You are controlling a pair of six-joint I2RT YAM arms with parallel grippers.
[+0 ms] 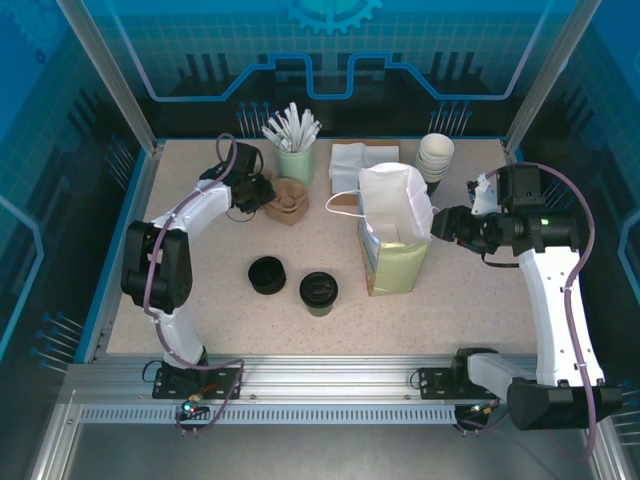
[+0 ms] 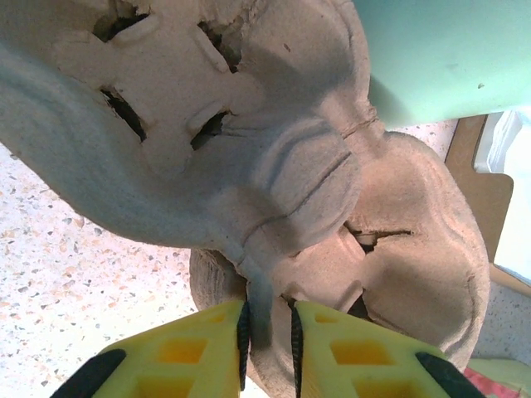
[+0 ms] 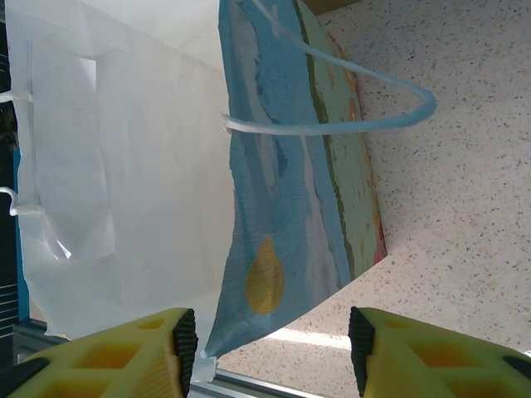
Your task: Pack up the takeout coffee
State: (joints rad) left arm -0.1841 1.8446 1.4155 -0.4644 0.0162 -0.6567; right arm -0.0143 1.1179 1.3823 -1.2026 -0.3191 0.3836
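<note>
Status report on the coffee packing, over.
Left gripper pinching pulp cup carrier. Right gripper open astride paper bag rim. Takeout coffee on table, lidded, untouched, left of bag. Nothing between them.

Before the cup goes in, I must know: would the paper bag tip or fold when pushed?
Probably light and easily tipped: the paper bag stands tall on a fairly narrow base with its top open. Its thin walls look creased and bowed, so it is likely floppy under a push.
</note>
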